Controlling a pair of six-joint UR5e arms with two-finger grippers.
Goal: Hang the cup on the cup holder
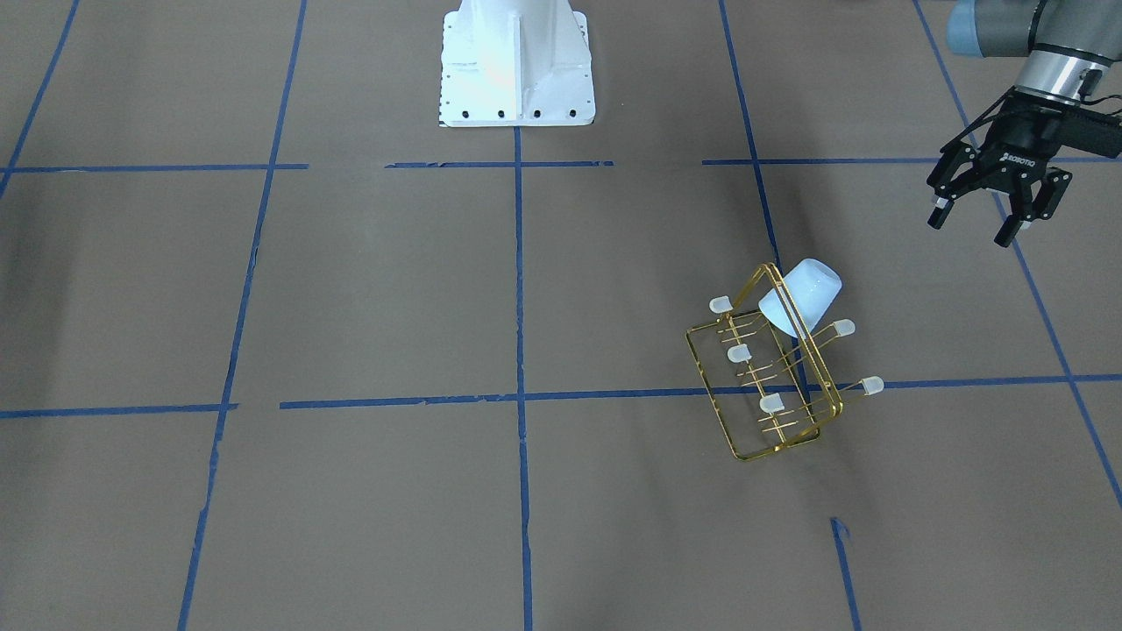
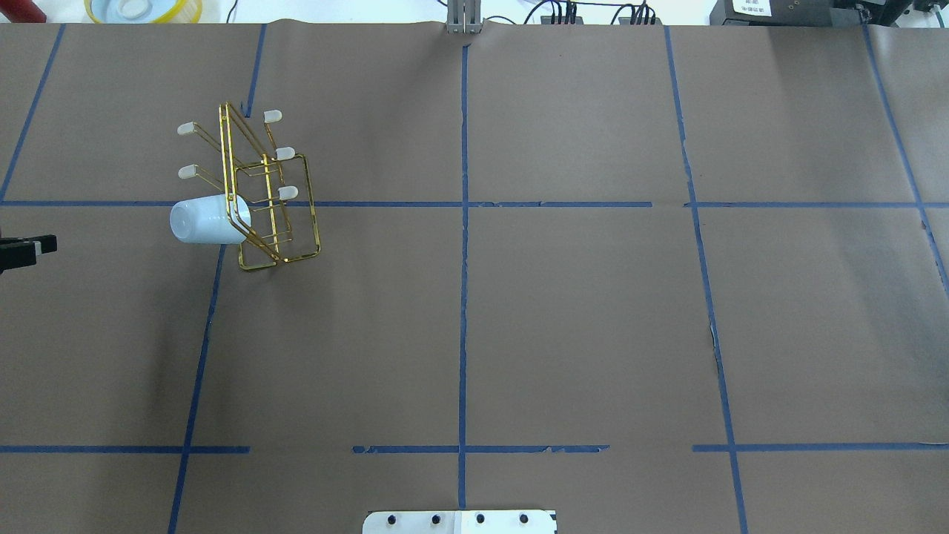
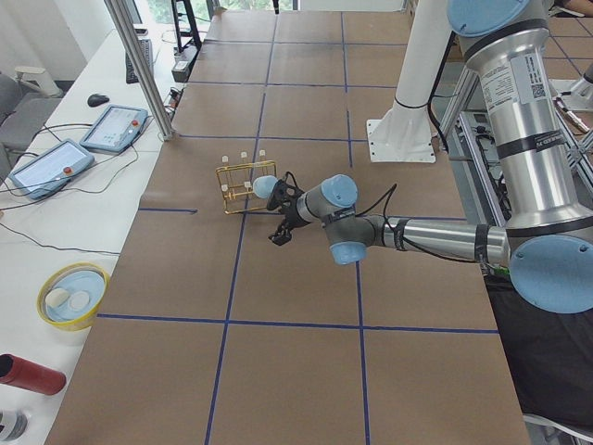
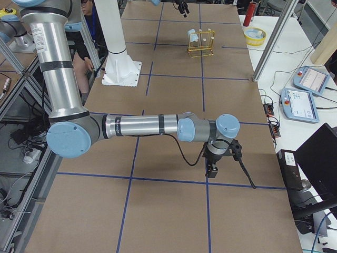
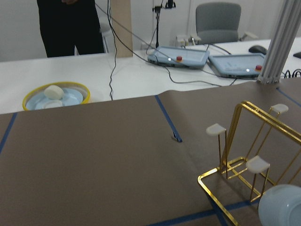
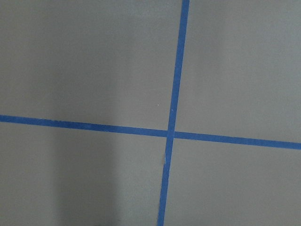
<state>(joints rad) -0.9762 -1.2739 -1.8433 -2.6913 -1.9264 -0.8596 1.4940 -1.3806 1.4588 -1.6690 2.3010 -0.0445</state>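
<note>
The pale blue cup (image 1: 802, 294) hangs mouth-first on a prong of the gold wire cup holder (image 1: 780, 447), tilted, at the holder's end nearest the robot. Both show in the overhead view, cup (image 2: 200, 220) and holder (image 2: 311, 200), and in the left wrist view, cup (image 5: 282, 207) and holder (image 5: 244, 104). My left gripper (image 1: 971, 226) is open and empty, apart from the cup, on the side away from the table's middle. My right gripper (image 4: 211, 169) shows only in the exterior right view, low over bare paper far from the holder; I cannot tell whether it is open or shut.
The white robot base (image 1: 517, 61) stands at the middle of the table's robot side. A yellow bowl (image 5: 56, 96) and control tablets (image 5: 178, 55) lie on the white bench beyond the brown paper. A person (image 5: 70, 23) stands behind that bench.
</note>
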